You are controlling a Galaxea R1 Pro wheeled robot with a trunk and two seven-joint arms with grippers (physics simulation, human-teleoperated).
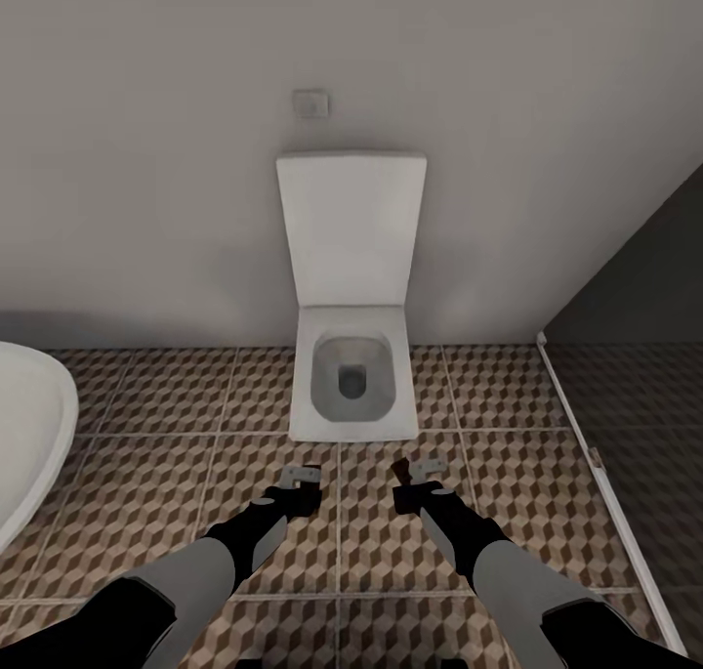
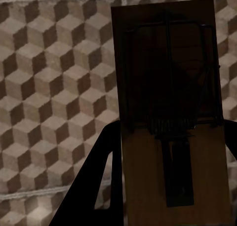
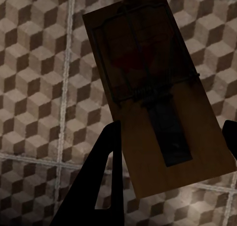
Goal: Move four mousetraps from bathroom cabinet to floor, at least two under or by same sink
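Observation:
Each gripper holds one mousetrap above the bathroom floor (image 1: 146, 493), a cube-patterned tile surface. In the left wrist view a tan wooden mousetrap (image 2: 168, 112) with dark spring bars sits between the dark fingers (image 2: 98, 196) of my left gripper (image 2: 170, 137), which is shut on it. My right gripper (image 3: 170, 132) is shut on a second mousetrap (image 3: 153, 92), tilted, with a red mark under its bars. From the head view, the left gripper (image 1: 298, 483) and right gripper (image 1: 415, 483) hang side by side just in front of the toilet. The cabinet and the sink are out of view.
A white square toilet (image 1: 351, 376) with its lid up stands against the grey wall straight ahead. The white bathtub's rim (image 1: 39, 425) curves in at the left. A glass-walled shower with a darker floor (image 1: 635, 435) runs along the right.

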